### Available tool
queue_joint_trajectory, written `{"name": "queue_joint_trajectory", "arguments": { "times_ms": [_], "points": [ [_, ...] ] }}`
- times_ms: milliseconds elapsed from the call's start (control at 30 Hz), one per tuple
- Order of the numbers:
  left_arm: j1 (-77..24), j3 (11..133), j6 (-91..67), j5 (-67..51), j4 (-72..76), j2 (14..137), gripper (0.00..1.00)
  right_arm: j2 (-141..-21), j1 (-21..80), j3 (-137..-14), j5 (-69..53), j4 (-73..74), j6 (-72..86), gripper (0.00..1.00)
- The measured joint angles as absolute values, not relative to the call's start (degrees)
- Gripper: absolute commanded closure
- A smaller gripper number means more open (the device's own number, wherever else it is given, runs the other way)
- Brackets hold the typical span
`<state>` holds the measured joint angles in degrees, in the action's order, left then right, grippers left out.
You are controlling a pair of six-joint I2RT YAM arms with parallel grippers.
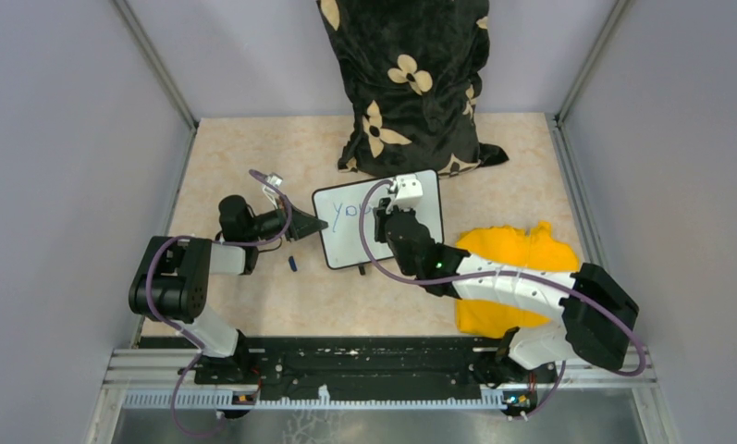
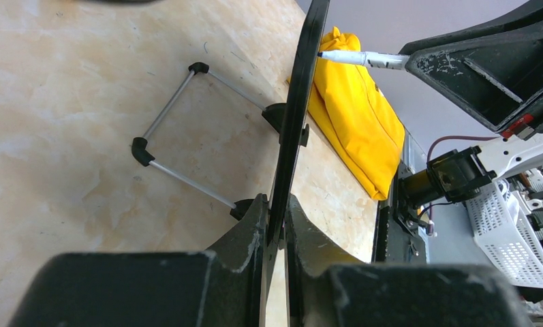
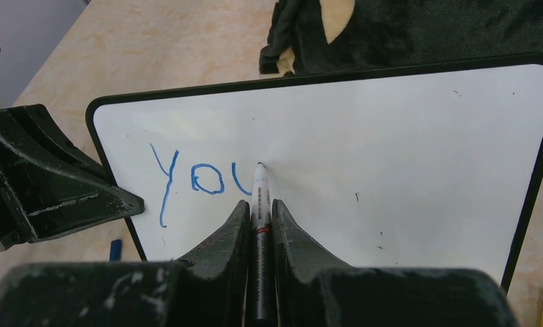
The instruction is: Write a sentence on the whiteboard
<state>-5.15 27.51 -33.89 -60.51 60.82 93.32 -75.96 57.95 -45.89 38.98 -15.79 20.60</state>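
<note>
The whiteboard lies mid-table, white with a thin black rim. In the right wrist view the whiteboard carries blue ink reading "You", the last letter still part-drawn. My right gripper is shut on a marker whose tip touches the board at the end of the "u". My left gripper is shut on the board's left edge, seen edge-on. In the top view the left gripper is at the board's left side and the right gripper is over the board.
A yellow cloth lies under the right arm. A black floral pillow stands behind the board. A small blue cap lies left of the board. The board's wire stand shows underneath. Grey walls enclose three sides.
</note>
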Motion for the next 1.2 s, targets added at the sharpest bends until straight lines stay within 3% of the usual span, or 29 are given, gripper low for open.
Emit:
{"name": "queue_joint_trajectory", "arguments": {
  "times_ms": [1200],
  "points": [
    [-5.4, 27.8, -33.1, -60.9, 60.2, 93.3, 0.93, -66.1, 53.2, -41.1, 37.4, -14.1, 21.6, 1.0]
  ]
}}
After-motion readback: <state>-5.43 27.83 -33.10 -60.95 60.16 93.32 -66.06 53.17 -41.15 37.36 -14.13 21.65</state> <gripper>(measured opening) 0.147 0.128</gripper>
